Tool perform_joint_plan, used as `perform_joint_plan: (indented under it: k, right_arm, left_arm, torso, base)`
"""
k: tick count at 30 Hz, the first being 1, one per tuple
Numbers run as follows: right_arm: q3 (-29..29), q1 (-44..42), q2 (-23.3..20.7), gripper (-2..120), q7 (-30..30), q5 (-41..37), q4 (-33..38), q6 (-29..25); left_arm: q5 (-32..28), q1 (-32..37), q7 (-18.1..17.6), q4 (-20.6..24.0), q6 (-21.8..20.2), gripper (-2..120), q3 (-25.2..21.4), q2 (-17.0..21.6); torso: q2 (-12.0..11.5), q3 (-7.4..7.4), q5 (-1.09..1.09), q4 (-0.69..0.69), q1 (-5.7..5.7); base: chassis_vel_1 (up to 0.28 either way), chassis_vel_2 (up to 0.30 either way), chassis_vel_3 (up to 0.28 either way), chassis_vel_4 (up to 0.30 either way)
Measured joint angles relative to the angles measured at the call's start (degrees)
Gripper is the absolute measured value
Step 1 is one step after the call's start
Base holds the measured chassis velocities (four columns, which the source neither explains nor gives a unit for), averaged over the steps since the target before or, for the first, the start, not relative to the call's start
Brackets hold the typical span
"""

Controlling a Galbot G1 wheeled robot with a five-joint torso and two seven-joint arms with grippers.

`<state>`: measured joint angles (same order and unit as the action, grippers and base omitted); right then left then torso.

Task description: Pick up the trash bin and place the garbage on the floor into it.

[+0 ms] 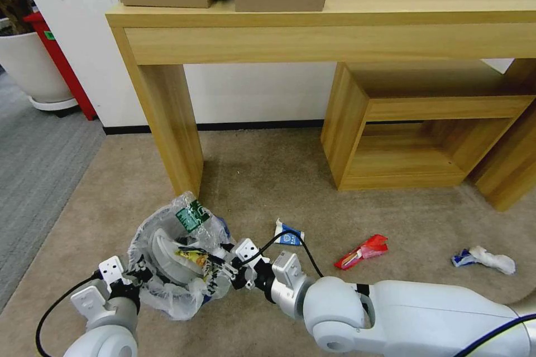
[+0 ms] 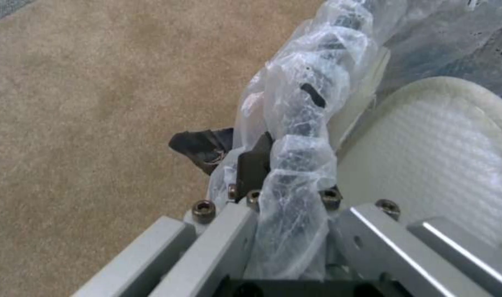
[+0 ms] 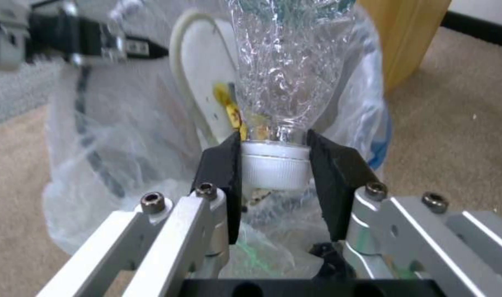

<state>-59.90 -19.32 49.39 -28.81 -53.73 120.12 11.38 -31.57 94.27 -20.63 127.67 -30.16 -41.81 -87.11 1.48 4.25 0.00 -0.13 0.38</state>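
White cap of clear plastic bottle (image 3: 287, 78) was gripped between black pads (image 3: 221, 165) of right gripper (image 3: 274, 165), over bag-lined trash bin (image 3: 125, 136); white slipper (image 3: 204, 78) was seen inside.

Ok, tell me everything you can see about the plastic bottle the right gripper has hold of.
The plastic bottle is clear, crinkled thin plastic with a white ribbed screw cap and a green label. The right gripper is shut on the cap, one black pad on each side. The bottle's body points away from the gripper into the mouth of the trash bin, against its translucent liner bag, next to a white slipper already inside. The left gripper clamps a fold of the liner bag at the bin's edge.
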Motion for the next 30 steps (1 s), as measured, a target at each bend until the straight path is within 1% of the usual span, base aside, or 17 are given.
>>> perform_joint_plan:
  k: [5, 16, 30]
  right_arm:
    - [-1.9, 1.3, 2.3, 27, -0.1, 0.5, -3.1, -0.4]
    - [-3.6, 3.5, 6.3, 27, -1.6, 0.4, -6.4, -0.5]
    - [-4.5, 5.5, 7.6, 27, -1.5, -0.6, -7.0, -0.7]
  left_arm:
    - [0.4, 0.3, 0.2, 0.2, 0.2, 0, 0.2, -0.4]
    - [0.9, 0.6, 0.4, 0.4, 0.5, 0, 0.3, -0.9]
    - [1.2, 0.1, 0.5, 0.0, 0.4, 0, 0.7, -1.1]
  torso:
    - [0.0, 0.0, 0.0, 0.0, 0.0]
    - [0.0, 0.0, 0.0, 0.01, 0.0]
    - [0.0, 0.0, 0.0, 0.0, 0.0]
  base:
    - [0.0, 0.0, 0.0, 0.0]
    - [0.0, 0.0, 0.0, 0.0]
    - [0.0, 0.0, 0.0, 0.0]
